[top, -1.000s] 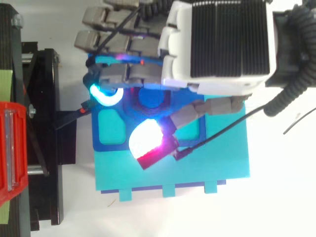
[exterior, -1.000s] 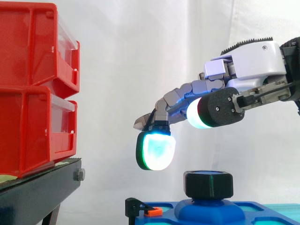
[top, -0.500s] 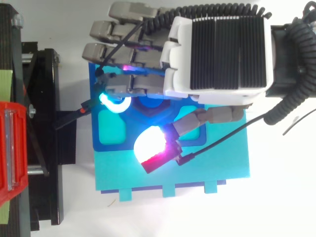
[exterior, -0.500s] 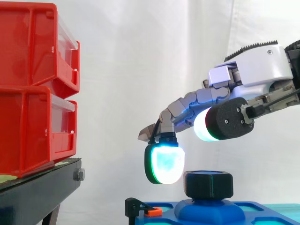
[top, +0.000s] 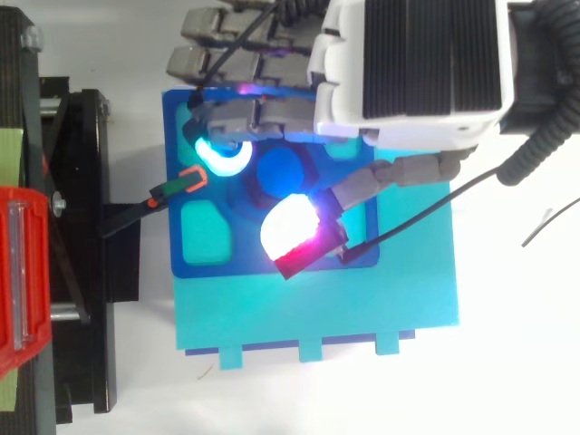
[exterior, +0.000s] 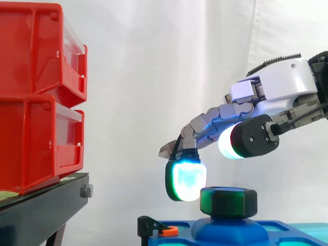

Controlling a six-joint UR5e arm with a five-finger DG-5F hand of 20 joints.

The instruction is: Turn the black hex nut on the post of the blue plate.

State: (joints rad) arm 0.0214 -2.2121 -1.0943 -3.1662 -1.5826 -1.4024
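Note:
The black hex nut [exterior: 228, 201] sits on the post of the blue plate [exterior: 241, 231], and the post's round blue top [top: 279, 172] shows between the finger pads. My hand [top: 417, 72] hovers over the plate with its fingers relaxed and spread. One glowing cyan fingertip [exterior: 185, 180] hangs just left of the nut at about its height, a small gap apart. The thumb pad [exterior: 248, 139] floats above the nut's right side without touching it. Nothing is held.
Two stacked red bins [exterior: 36, 97] stand on a black stand [exterior: 41, 210] to the left. A black clamp with an orange tip [top: 181, 184] reaches to the plate's left edge. The blue plate rests on a larger teal base [top: 317, 308].
My hand has sunk and shifted right in the side view. The cyan fingertip dropped from above the nut to beside its left face, and the thumb pad came lower over it.

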